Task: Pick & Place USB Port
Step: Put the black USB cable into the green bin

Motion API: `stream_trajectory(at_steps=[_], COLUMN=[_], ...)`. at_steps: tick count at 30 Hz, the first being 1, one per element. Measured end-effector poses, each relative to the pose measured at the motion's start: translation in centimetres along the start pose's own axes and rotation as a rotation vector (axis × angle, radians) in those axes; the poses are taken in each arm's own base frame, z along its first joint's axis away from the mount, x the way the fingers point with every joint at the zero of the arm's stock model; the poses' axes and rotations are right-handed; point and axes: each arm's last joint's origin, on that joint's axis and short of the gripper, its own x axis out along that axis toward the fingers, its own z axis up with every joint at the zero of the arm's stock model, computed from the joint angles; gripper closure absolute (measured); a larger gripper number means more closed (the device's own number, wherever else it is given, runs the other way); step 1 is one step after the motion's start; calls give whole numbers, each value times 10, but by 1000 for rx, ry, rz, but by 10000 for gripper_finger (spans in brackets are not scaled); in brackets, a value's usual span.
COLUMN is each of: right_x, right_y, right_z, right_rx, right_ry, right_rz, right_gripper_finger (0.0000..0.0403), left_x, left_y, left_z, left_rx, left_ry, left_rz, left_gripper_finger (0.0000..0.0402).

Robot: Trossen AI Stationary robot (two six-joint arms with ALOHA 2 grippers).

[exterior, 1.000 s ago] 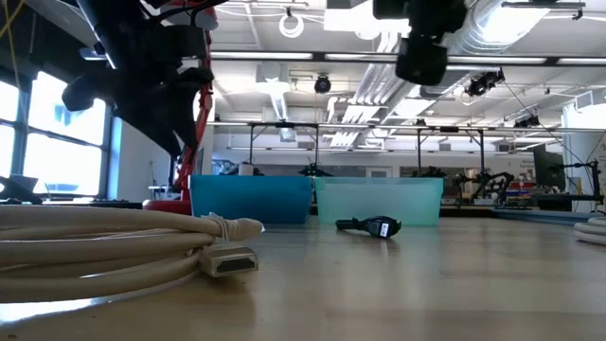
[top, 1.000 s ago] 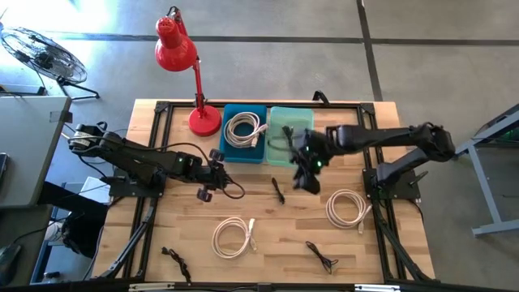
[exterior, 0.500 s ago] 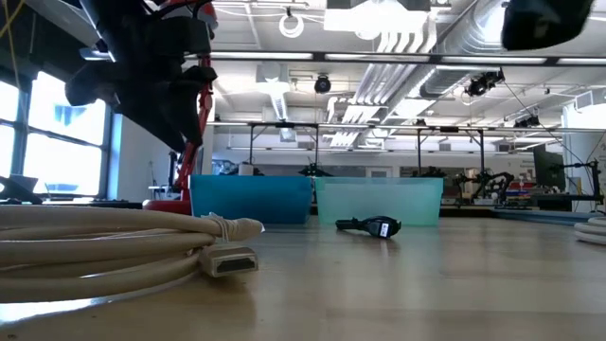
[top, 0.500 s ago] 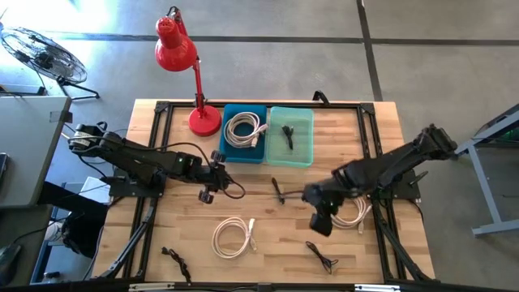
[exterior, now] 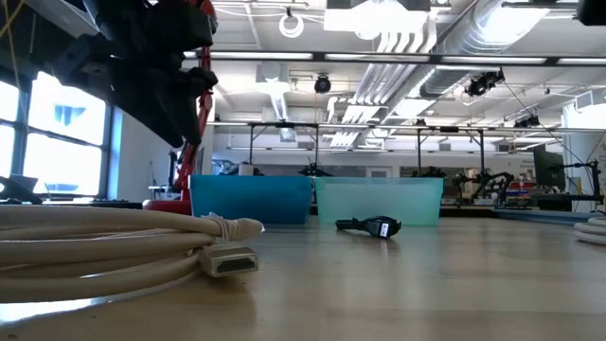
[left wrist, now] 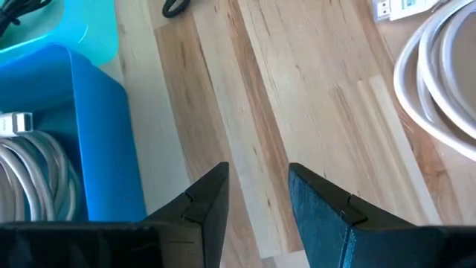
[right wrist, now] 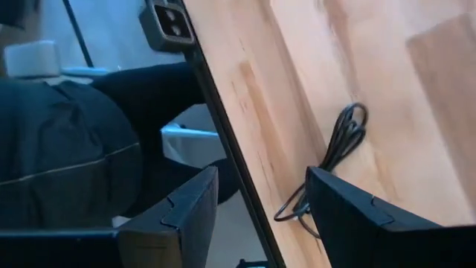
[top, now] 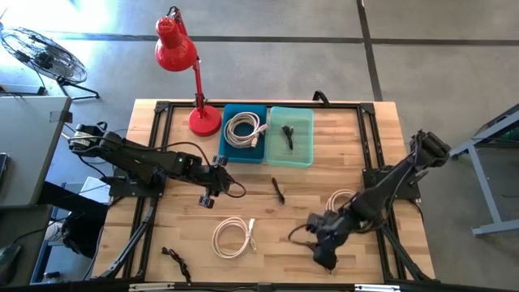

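The right gripper [top: 324,253], fingers spread and empty, hung over a black cable [right wrist: 327,160] near the table's front edge [top: 243,280]. The left gripper [left wrist: 256,197], also parted, waited beside the blue bin [top: 243,130], a white coil [top: 233,237] lying nearby.

An industrial lab is showing: exposed ceiling ducts [exterior: 473,38], concrete floor [top: 422,73], workbenches [exterior: 473,213] stretching behind the table [top: 381,122].

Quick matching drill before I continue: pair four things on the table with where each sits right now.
Things:
1. red lamp
2. white cable coil
3. small black cable
4. right gripper

Places:
A. inside the green bin
B. over the table's front edge, right of centre
C. back of the table, left of the bins
D. inside the blue bin

Pairs: 1-C, 2-D, 3-A, 4-B
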Motion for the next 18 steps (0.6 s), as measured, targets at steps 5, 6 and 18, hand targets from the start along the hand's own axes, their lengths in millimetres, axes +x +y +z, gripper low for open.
stream_trajectory(at_steps=[5,6,18], right_x=[27,32,105], right_y=[1,0,-25], right_z=[-11,-12,-20], right_rx=[11,17,108], right_ry=[47,56,150], right_rz=[-65,-83,-333], right_gripper_finger=[206,206,206], left_x=[0,0,0], left_y=[-1,-1,-1], left_z=[0,0,0], left_rx=[-11,-19,-62], left_ry=[-3,-5,-5], left_rz=[-19,-27,-33], left_gripper_finger=[266,266,266])
